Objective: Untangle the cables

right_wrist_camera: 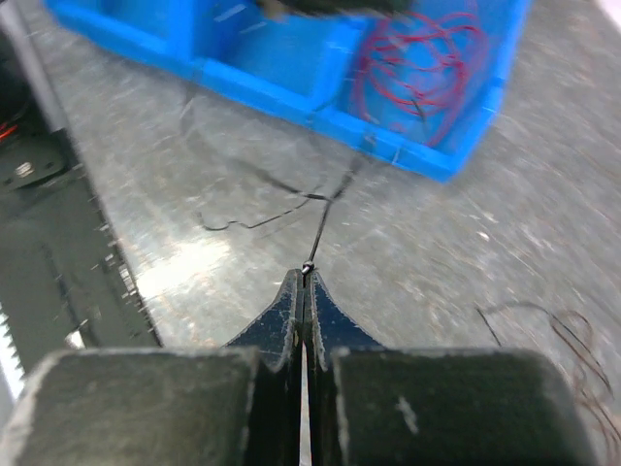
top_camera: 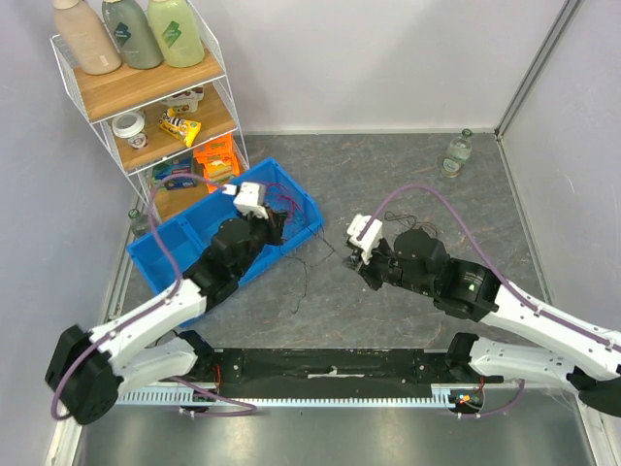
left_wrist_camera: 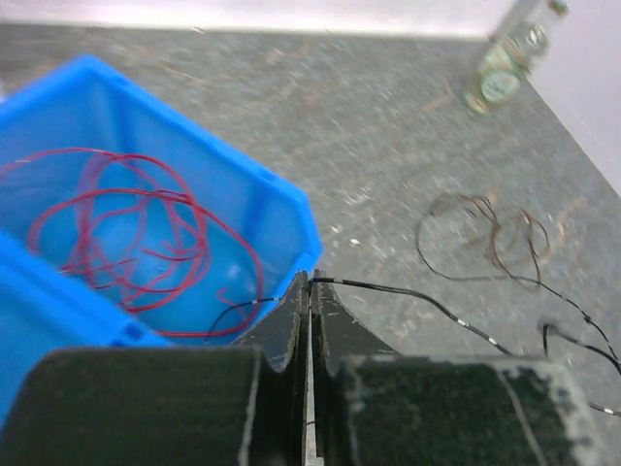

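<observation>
Blue plastic filled the left of the scene: a blue bin (left_wrist_camera: pixel 281 223) stood on the grey table (left_wrist_camera: pixel 388 146), and a red cable (left_wrist_camera: pixel 136 238) lay inside it in wide overlapping loops. The left gripper (left_wrist_camera: pixel 309 286) hovered at the bin's near corner with its jaws pressed together, pinching a black cable (left_wrist_camera: pixel 388 287) at the very tips. From there the thin wire ran out across the table. The right gripper (right_wrist_camera: pixel 305 277) hung well apart from the bin, high above the open table, its jaws also clamped, with a black strand leaving its tips toward the bin; it looked like the same cable, though the path between was too fine to trace fully. A short tail of black wire curled into the bin beside the red loops, and it was unclear whether the two were snagged together. A loose dark bunch (left_wrist_camera: pixel 500 238) lay further out on the table, untouched, near a glass bottle (left_wrist_camera: pixel 505 58) at the far wall. The step in hand appeared to be drawing the black cable out straight between the two arms. The next move probably called for a slow, gentle spreading of the arms, watching that the red loops did not drag over the bin's rim.
</observation>
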Robot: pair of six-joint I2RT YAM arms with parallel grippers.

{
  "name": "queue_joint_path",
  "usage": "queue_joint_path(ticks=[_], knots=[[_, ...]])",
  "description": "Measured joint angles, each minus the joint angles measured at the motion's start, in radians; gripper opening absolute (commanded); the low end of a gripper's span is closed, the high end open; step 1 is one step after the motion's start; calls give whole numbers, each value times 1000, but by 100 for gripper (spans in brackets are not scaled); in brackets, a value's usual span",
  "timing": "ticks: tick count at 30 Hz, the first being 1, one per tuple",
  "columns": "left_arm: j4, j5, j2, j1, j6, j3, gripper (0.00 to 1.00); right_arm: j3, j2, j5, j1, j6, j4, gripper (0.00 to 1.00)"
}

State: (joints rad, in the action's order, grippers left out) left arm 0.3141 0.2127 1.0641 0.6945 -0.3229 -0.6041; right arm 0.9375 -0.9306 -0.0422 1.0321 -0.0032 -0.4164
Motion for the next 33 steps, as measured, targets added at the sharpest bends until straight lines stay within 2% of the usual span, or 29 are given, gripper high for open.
queue_joint_path(ticks=[2, 4, 5, 7, 9, 12, 16, 21, 26, 33], knots=[[-66, 92, -75, 0, -10, -5, 2, 0, 19, 126, 3, 38, -3, 0], [-126, 171, -149, 0, -21, -13, 2, 0, 42, 325, 6, 95, -15, 0], [-171, 223, -190, 0, -28, -26, 2, 0, 59, 493, 6, 153, -36, 0], [-235, 294, -242, 0, -34, -55, 2, -2, 94, 710, 4, 229, -76, 0], [-290, 354, -286, 0, -34, -85, 2, -14, 151, 876, 2, 286, -101, 0], [-346, 408, -333, 0, -24, -126, 2, -24, 243, 1039, 2, 350, -123, 0], [-395, 473, -341, -1, 33, -214, 2, -35, 338, 1150, 2, 386, -124, 0], [-388, 530, -318, -1, 153, -320, 2, -67, 389, 1212, 1, 398, -132, 0], [-352, 557, -274, -11, 277, -411, 2, -75, 436, 1215, 1, 404, -142, 0], [-306, 561, -245, -46, 339, -396, 2, -87, 446, 1165, 1, 390, -123, 0]])
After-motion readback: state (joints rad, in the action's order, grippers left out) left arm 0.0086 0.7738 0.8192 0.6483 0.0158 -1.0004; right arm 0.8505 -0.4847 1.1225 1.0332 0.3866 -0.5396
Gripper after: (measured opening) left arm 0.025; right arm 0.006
